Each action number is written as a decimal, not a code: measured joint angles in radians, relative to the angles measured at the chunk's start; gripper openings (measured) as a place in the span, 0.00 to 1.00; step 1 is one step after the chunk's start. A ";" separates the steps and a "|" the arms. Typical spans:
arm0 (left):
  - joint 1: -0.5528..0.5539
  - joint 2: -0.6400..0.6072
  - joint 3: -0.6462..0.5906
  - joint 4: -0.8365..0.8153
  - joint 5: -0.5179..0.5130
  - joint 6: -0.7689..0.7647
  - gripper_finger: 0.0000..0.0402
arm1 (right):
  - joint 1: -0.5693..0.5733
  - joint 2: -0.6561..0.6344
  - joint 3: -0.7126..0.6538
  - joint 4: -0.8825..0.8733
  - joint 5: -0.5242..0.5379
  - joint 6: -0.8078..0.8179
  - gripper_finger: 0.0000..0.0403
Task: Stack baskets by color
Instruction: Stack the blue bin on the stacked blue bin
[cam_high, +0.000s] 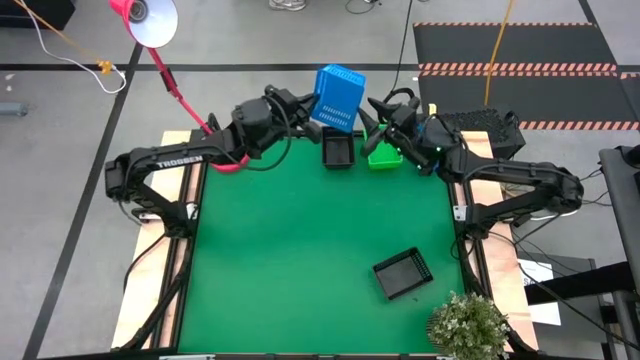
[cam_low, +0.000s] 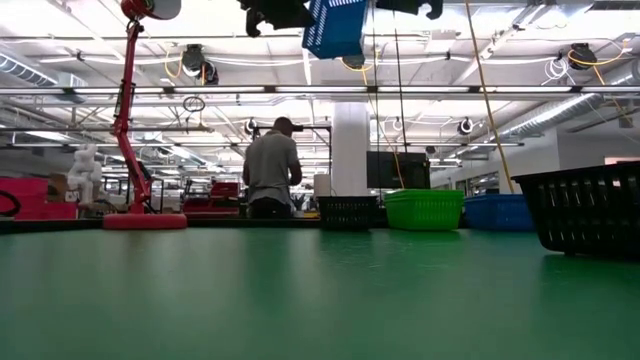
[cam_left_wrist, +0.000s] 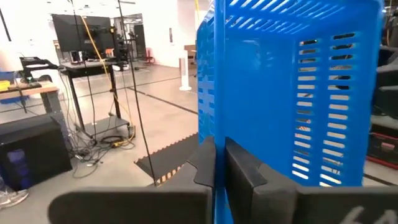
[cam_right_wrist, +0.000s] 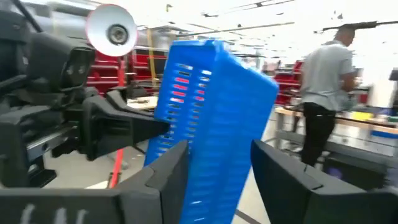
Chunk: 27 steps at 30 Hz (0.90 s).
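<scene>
Fingers of the left gripper (cam_left_wrist: 214, 171) are pinched shut on one wall of the blue basket (cam_left_wrist: 292, 93) in the left wrist view, the wall caught between them and the rest of the basket rising well beyond their tips. From above, the left gripper (cam_high: 305, 108) holds that blue basket (cam_high: 338, 98) aloft over the far edge of the desk (cam_high: 300, 240), while the right gripper (cam_high: 375, 112) sits just beside the basket's other side; below and between the two sets of fingers lie a black basket (cam_high: 338, 151) and a green basket (cam_high: 384, 155), and another black basket (cam_high: 402, 273) lies well apart, on the near side of the desk. Seen level across the desk, the blue basket (cam_low: 335, 25) hangs high above the row of a black basket (cam_low: 348, 212), a green basket (cam_low: 425, 209) and another blue basket (cam_low: 497, 211), with a person (cam_low: 272, 170) in the room behind. Through the right wrist view, the right arm's fingers (cam_right_wrist: 168, 171) stand spread wide on either side of the blue basket (cam_right_wrist: 208, 112), not clamping it. My judgement: the basket now depends on a thin one-wall pinch, so it could swing, twist or slip out on the way to the blue basket, and a tilted landing would leave it cocked rather than nested.
</scene>
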 joint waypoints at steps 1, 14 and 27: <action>0.001 -0.001 0.000 0.000 -0.004 0.000 0.05 | -0.013 0.000 0.000 -0.002 -0.026 0.011 0.39; 0.041 0.011 0.000 -0.009 -0.034 -0.004 0.05 | -0.077 0.061 0.000 0.007 -0.153 0.041 0.33; 0.035 0.030 -0.001 0.001 -0.007 -0.052 0.02 | -0.149 0.093 0.000 -0.004 -0.110 0.141 0.24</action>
